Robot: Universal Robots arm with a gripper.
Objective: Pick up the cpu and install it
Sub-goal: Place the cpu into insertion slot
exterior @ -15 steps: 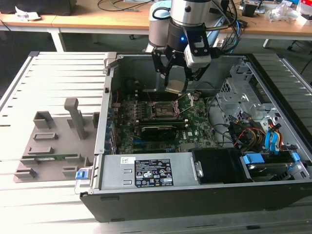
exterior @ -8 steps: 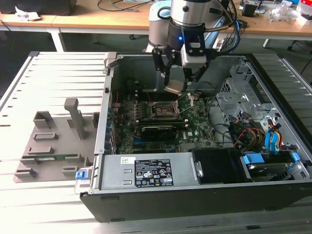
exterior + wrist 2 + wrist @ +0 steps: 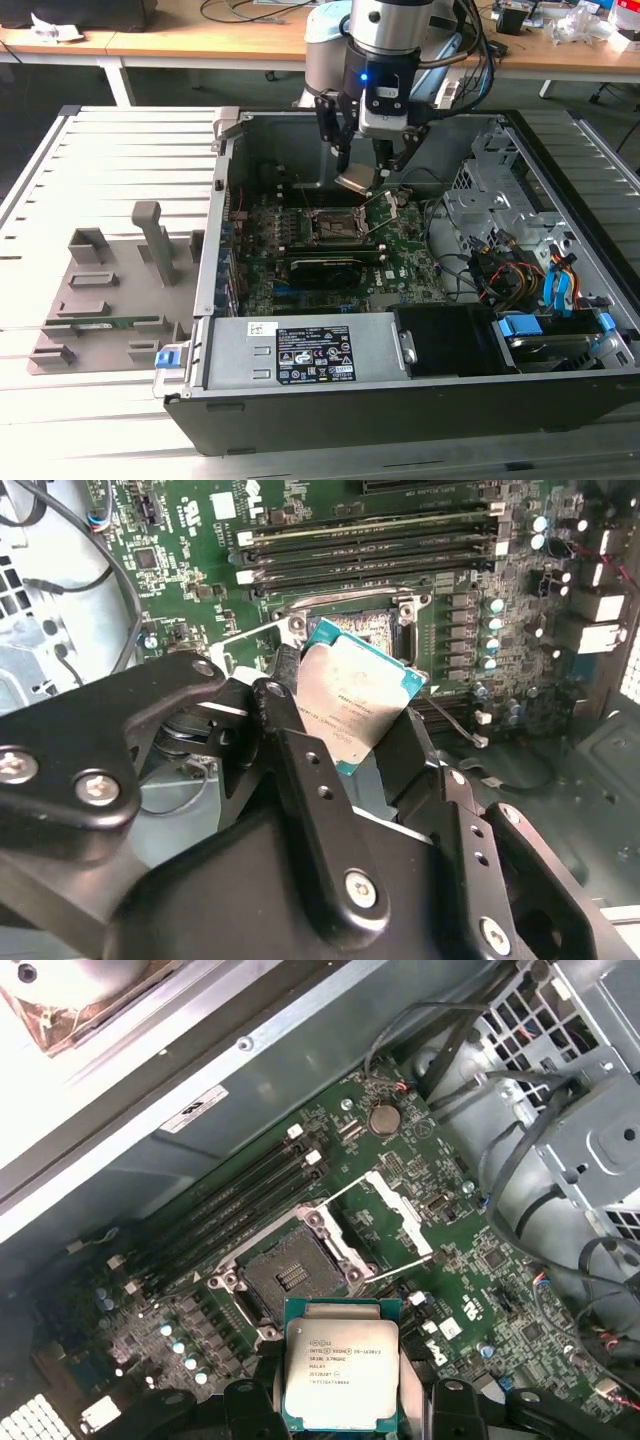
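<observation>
The cpu (image 3: 357, 180), a flat square chip with a silver top and green edge, hangs tilted in the air inside the open computer case (image 3: 214, 250). My gripper (image 3: 362, 162) is shut on it, the black fingers (image 3: 300, 750) pressing on two opposite edges. In both wrist views the cpu (image 3: 358, 695) (image 3: 340, 1365) sits between the fingers. The dark square socket (image 3: 290, 1278) (image 3: 337, 225) lies on the green motherboard below and slightly ahead of the chip. The socket's metal bracket (image 3: 395, 1215) is swung open and the socket holds no chip.
Memory slots (image 3: 240, 1195) run beside the socket. Bundled cables and a metal drive cage (image 3: 490, 215) fill the case at the exterior view's right, with the power supply (image 3: 300, 355) at the front. A grey fixture (image 3: 110, 290) stands on the slatted table at the left.
</observation>
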